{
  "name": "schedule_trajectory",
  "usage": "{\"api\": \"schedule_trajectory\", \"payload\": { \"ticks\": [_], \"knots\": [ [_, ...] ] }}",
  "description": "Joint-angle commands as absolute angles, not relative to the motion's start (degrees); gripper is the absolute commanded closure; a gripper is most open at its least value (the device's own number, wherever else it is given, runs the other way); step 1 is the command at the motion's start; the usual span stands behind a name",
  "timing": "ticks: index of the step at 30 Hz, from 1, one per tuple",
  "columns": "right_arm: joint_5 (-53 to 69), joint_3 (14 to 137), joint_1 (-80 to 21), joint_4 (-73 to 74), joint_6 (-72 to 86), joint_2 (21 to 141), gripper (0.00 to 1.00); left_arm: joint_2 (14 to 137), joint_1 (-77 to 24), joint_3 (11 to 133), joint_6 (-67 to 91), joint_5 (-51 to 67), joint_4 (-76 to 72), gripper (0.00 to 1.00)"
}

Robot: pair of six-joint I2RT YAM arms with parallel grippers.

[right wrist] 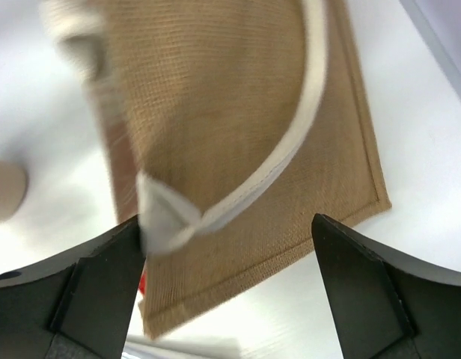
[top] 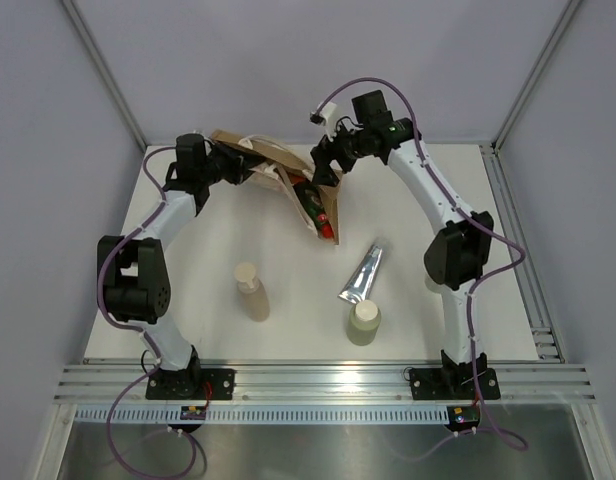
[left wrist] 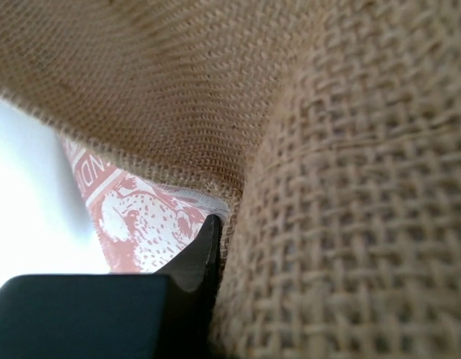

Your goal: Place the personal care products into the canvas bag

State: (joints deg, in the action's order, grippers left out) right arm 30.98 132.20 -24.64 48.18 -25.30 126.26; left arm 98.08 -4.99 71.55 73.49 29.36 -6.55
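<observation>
left gripper (top: 235, 166): pinching canvas bag (top: 288, 172) | right gripper (right wrist: 224, 221): spread above bag | print lettering (left wrist: 90, 173): cut off, unreadable

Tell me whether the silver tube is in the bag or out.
Out. The silver tube lies flat on the white table, nearer the arm bases than the canvas bag and apart from it.
</observation>
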Motion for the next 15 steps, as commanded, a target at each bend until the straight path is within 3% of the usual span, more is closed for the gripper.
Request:
{"api": "schedule_trajectory", "payload": {
  "ticks": [1, 5, 9, 12, 15],
  "knots": [
    [42.24, 127.03, -24.08, 50.18, -41.72, 113.15, 0.02, 97.12, -4.48, 81.2, 80.68, 33.57, -16.44, 1.0],
    [47.36, 120.77, -24.08, 48.69, -46.67, 106.88, 0.01, 97.65, -4.48, 82.35, 81.12, 33.84, -16.0, 1.0],
    [55.98, 119.88, -25.13, 62.69, -61.46, 105.12, 0.02, 97.3, -4.48, 82.18, 80.95, 34.01, -15.38, 1.0],
    [49.61, 118.58, -30.92, 72.66, -71.69, 106.87, 0.04, 96.94, -4.48, 82.0, 80.6, 34.1, -14.94, 1.0],
    [43.63, 113.49, -36.02, 66.24, -69.1, 106.44, 0.05, 96.59, -4.48, 81.74, 80.25, 34.28, -14.59, 1.0]
  ]
}}
